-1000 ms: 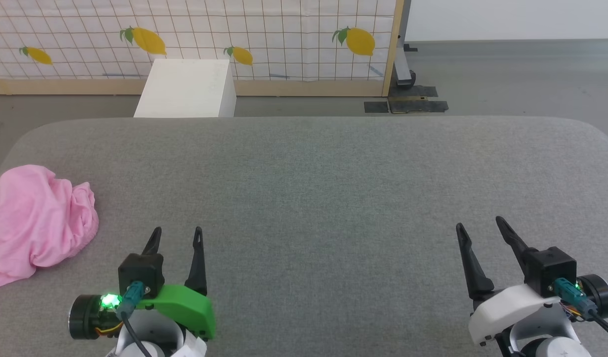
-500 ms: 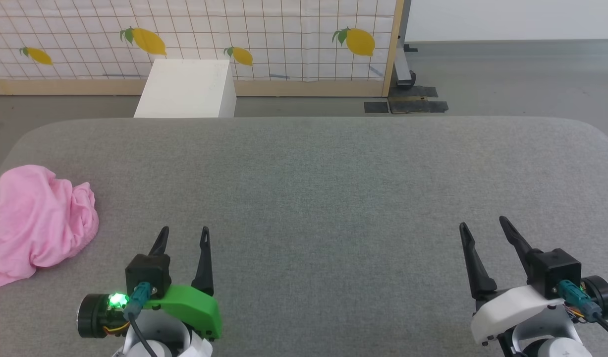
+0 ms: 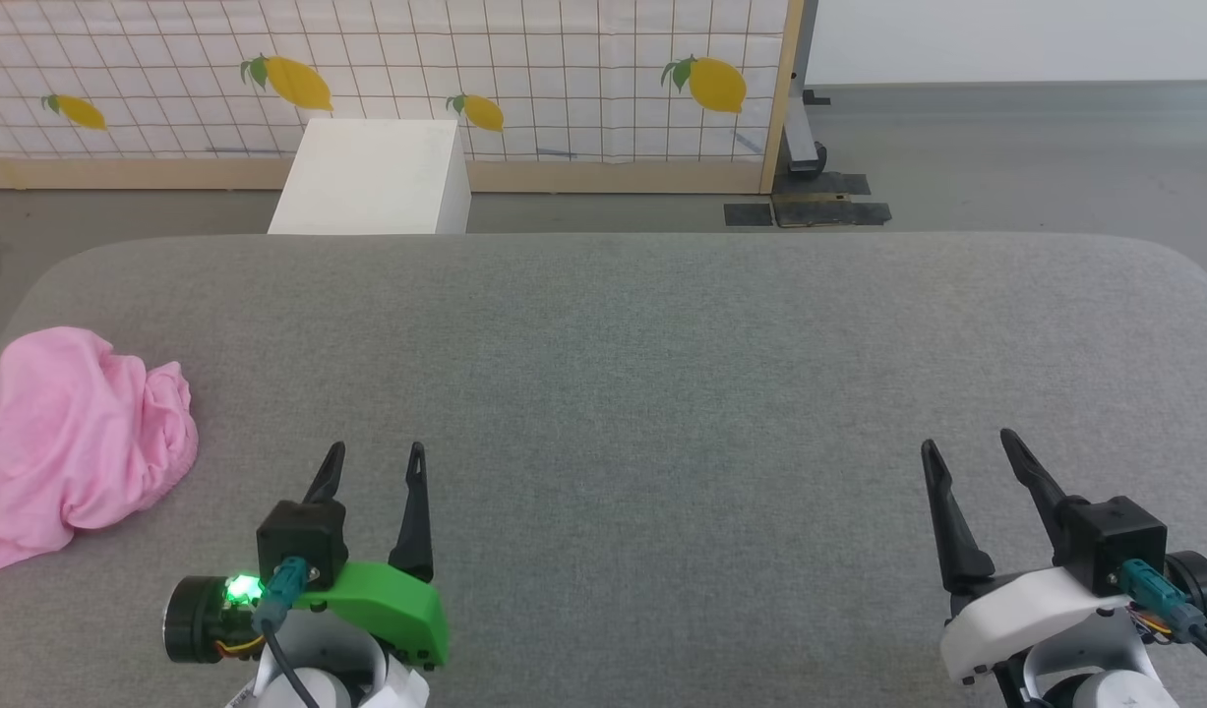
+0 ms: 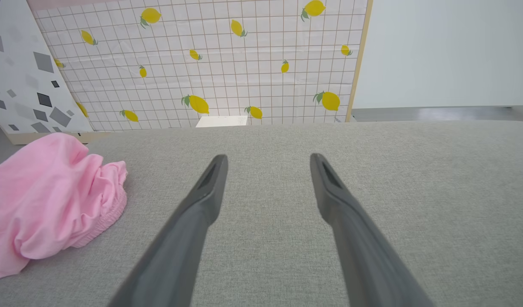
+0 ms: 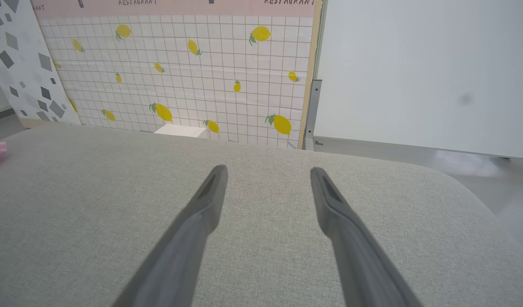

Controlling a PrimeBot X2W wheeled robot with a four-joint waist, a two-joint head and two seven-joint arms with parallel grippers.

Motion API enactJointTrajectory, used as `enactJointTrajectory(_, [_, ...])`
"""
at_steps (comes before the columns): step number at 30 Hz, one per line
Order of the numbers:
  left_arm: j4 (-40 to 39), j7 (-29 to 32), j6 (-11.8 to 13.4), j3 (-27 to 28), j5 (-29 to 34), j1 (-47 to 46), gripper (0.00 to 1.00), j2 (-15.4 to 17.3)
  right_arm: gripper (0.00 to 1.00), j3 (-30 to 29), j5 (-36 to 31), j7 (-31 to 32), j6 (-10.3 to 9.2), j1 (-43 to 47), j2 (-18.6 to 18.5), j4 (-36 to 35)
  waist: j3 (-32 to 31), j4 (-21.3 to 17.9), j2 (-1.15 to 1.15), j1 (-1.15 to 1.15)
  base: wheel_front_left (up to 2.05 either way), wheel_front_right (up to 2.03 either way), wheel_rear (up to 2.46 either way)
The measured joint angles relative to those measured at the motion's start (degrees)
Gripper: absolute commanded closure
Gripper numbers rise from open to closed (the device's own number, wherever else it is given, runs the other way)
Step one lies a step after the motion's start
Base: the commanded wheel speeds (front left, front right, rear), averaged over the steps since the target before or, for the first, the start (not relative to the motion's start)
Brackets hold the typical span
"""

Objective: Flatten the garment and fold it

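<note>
Head view: the crumpled pink garment (image 3: 77, 438) lies at the left edge of the grey worktop (image 3: 642, 344), near but apart from the left gripper (image 3: 377, 452). That gripper and the right gripper (image 3: 967, 441) stand spread wide, holding nothing.

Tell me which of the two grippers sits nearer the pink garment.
The left gripper, the green-bodied one: the garment lies bunched close to its left, while the white-bodied right gripper stands far across the grey surface.
</note>
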Motion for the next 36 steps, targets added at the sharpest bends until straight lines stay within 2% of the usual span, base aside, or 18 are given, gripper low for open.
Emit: enactJointTrajectory(36, [2.60, -3.35, 2.24, -2.41, -4.44, -0.80, 0.00, 1.56, 0.00, -0.93, 2.05, -3.03, -0.01, -0.59, 0.00, 1.37, -0.20, 0.49, 0.00, 0.00, 0.00, 0.00, 0.00])
